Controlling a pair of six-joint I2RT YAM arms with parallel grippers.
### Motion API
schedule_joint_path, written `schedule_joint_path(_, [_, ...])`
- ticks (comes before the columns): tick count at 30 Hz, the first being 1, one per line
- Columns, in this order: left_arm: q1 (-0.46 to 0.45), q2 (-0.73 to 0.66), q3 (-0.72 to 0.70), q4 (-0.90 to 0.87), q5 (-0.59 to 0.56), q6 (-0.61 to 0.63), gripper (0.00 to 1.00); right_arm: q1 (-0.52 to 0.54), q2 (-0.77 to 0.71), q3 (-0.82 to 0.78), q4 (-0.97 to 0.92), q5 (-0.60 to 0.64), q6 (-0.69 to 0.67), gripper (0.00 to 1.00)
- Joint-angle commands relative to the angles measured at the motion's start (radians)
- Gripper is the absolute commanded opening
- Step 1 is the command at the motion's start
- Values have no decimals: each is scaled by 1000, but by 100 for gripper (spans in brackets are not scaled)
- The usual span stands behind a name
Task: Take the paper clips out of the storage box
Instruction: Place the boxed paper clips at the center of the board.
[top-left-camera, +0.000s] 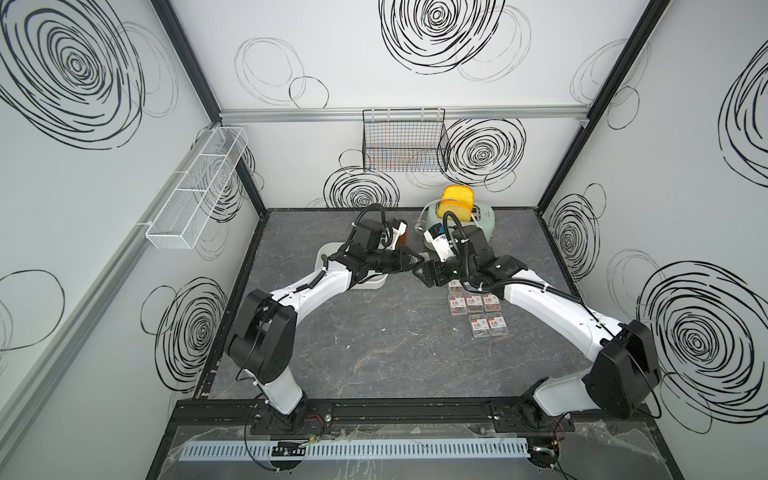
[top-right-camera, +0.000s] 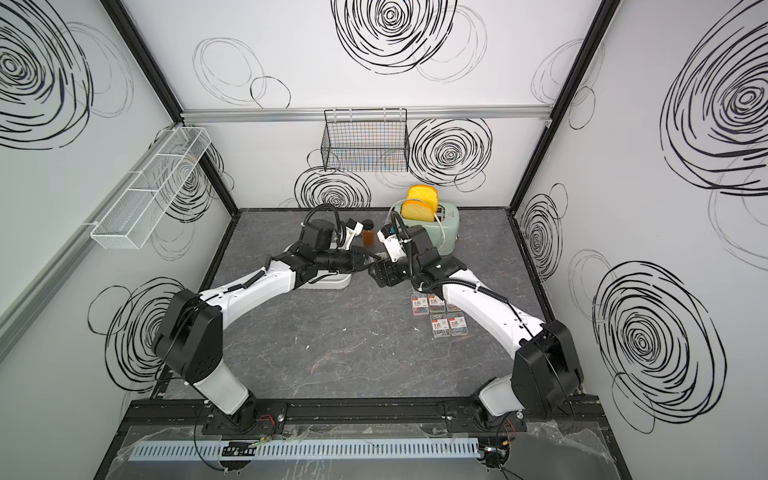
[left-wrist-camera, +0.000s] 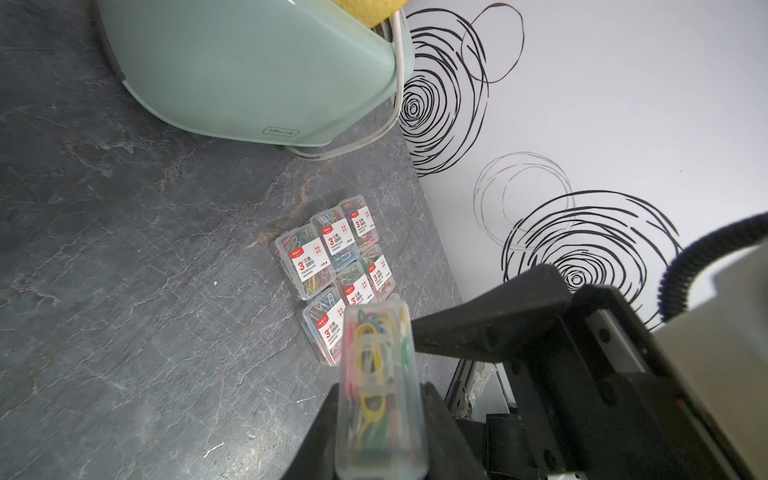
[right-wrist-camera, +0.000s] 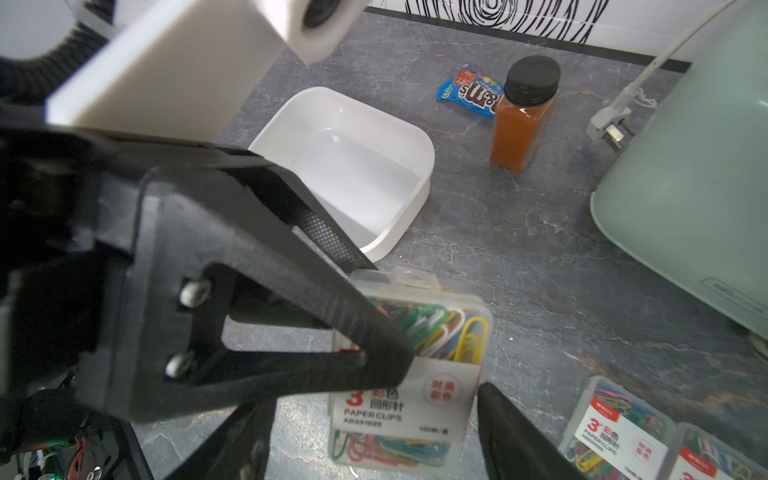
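Right wrist view gave us what the top views hid: the box's (right-wrist-camera: 411, 222) white floor and walls, with a blue packet (right-wrist-camera: 469, 91) and an orange bottle (right-wrist-camera: 521, 124) behind it. It also showed the label face of the case (right-wrist-camera: 436, 374) that the left gripper (right-wrist-camera: 374, 307) had clamped across its flat sides. The right gripper (right-wrist-camera: 374, 403) straddled that case with jaws apart and no clamp: one finger sat just beside its edge, the other stood off with a gap.

Left wrist view showed the same case edge-on, and the block of cases (left-wrist-camera: 332, 266) on the table (left-wrist-camera: 124, 249) near the toaster (left-wrist-camera: 249, 70). In both top views the right arm (top-left-camera: 540, 297) covered part of that block. Only the top views showed the rack (top-left-camera: 195, 187) and the basket.

Counts:
- Box: one.
- Case in grip: one.
- Cases flat in the block: eight.
- Packet, bottle, toaster: one each.
- Slices: two.

The held case hung off the table, outside the box, between box and block, where the two grippers met tip to tip. In a top view the box (top-left-camera: 374, 282) sat mostly under the left arm (top-left-camera: 307, 286).
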Motion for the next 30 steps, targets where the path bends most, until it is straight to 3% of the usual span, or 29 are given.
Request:
schedule_joint_path(1, [-7,2,7,69,39,-5,20,-5,-2,2,-19,35,-16,76])
schedule_joint_path(14, [-9,-8,-7,63,54,0,21,-11,24,0,-7,21,-5,61])
schedule_joint_path(20, [-10,-10,-10,65,56,-1,23,-9,34,-4,-2,9,6,59])
schedule_joint_path(24, [-10,-11,-15,66,58,0,24,-10,25,-12,2,10,9,52])
schedule_joint_path(27, [-10,-13,-18,69,60,-1,26,-10,26,-14,2,5,11,42])
schedule_joint_path(30, [-12,-13,-20,68,59,-3,36,-10,24,-14,2,4,16,39])
